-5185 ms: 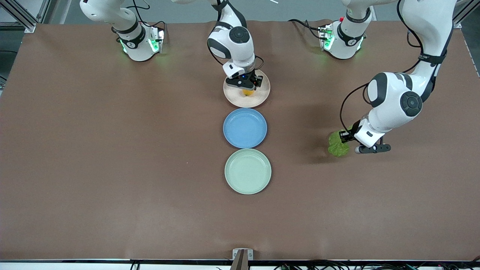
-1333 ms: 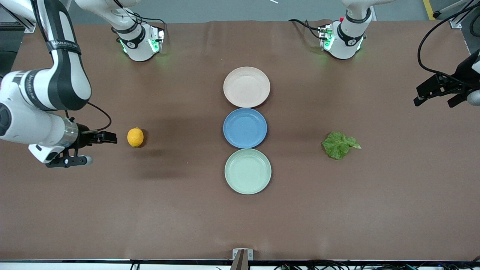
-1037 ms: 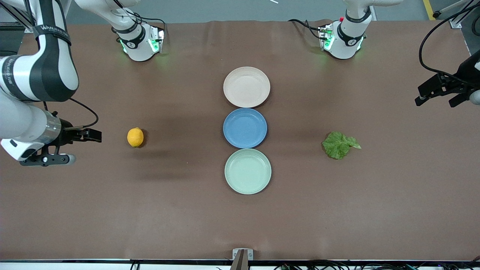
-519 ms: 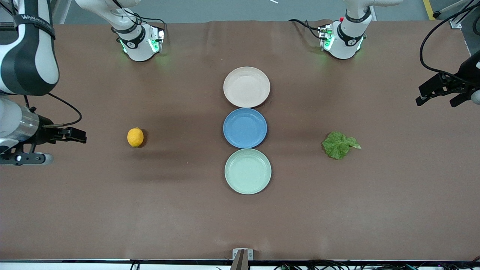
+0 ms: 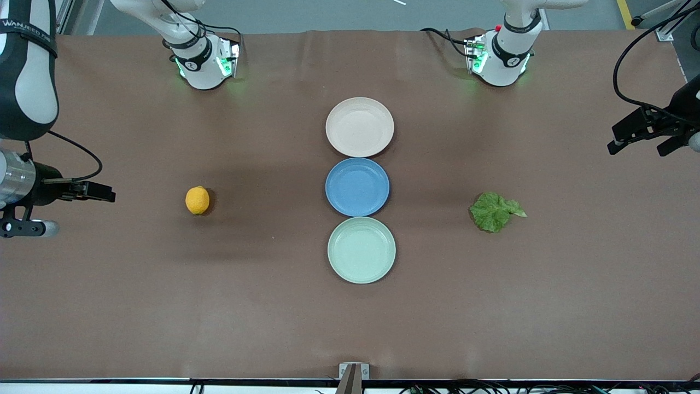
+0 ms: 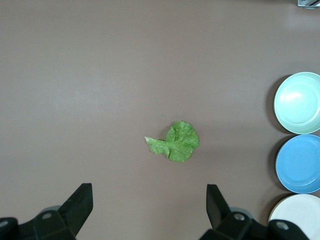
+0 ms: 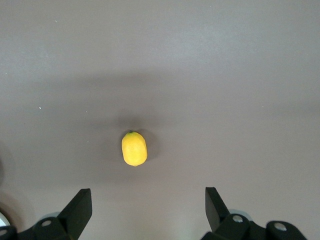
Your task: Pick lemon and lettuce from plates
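Landmark = the round blue plate (image 5: pixel 357 186) mid-table, w/ nothing on it. All spots below are relative to that.

Small oval yellow-orange lemon (image 5: pixel 197 200) sits on the bare brown table cover (image 5: pixel 273 306), well apart from the blue plate toward the right arm's end, about level w/ it and a hair nearer the front cam. Not on any plate. Right wrist cam shows it lying alone on the cover (image 7: pixel 134 148) w/ a soft shadow next to it.

Flat crinkled bright green lettuce leaf (image 5: pixel 494 211) also lies on the cover, well apart from the blue plate toward the left arm's end, again a touch nearer the cam. Left wrist cam has it (image 6: pixel 175 142) flat, ragged edges, touching nothing.

Pale beige-pink round plate (image 5: pixel 359 126) sits just beside the blue plate, farther from the cam, nothing in it. Pale mint green round plate (image 5: pixel 361 249) just beside the blue plate on the nearer side, bare too. The three make a straight row.

Right gripper (image 5: pixel 60 210) hangs over the table edge at the right arm's end, far out from the blue plate, fingers spread wide, holding nothing. Left gripper (image 5: pixel 645 137) is up over the table edge at the left arm's end, fingers also apart, nothing between them.
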